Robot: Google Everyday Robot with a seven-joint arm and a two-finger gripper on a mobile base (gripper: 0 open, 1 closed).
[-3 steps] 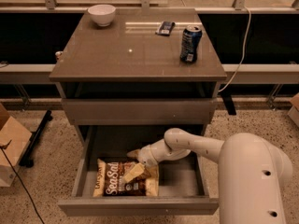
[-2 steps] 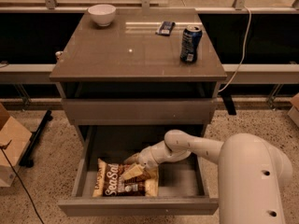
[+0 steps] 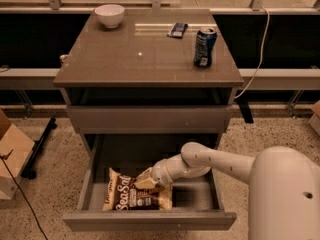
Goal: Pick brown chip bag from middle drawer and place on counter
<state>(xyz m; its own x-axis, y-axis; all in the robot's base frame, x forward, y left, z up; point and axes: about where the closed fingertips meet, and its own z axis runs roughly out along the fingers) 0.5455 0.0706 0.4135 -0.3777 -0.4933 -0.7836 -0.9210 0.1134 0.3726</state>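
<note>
The brown chip bag lies flat on the floor of the open middle drawer, toward its front left, with the "Sea Salt" lettering facing up. My gripper reaches down into the drawer from the right and sits on the bag's upper right part, touching it. The white arm comes in from the lower right. The counter is the glossy grey-brown top of the cabinet, above the drawers.
On the counter stand a white bowl at the back left, a small dark packet at the back middle and a blue soda can at the right. A shut drawer front sits above the open drawer. A cardboard box stands at the left.
My gripper has moved slightly and is still on the bag. The bag has shifted slightly to the right in the drawer.
</note>
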